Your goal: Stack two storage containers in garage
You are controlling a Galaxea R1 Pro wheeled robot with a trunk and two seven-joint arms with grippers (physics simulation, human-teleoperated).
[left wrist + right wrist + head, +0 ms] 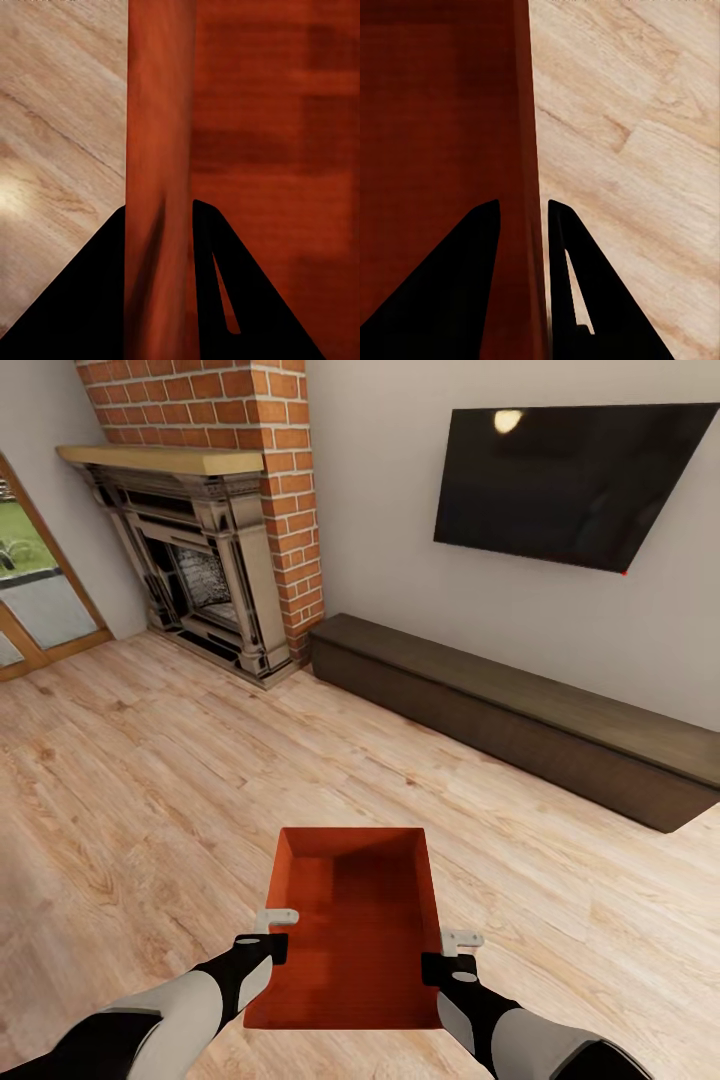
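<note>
Red-orange plastic with low flared walls forms the storage container [350, 930], an open-top rectangular bin held level above the light wood plank floor [130, 780]; its inside is bare. Left gripper [268, 932] pinches the bin's left wall between its two dark fingers [97, 300], and right gripper [452, 952] clamps the right wall the same way. Beyond the bin stand a brick fireplace [215, 560], a long dark low cabinet [520, 715] and a wall-mounted television [580, 480].

The bin [355, 930] hangs above the plank floor [130, 780], the left gripper [272, 932] on its left wall and the right gripper [452, 952] on its right. Beyond the bin, the fireplace [200, 570] stands left of the low bench [520, 715]; the screen [575, 480] hangs above that bench.
</note>
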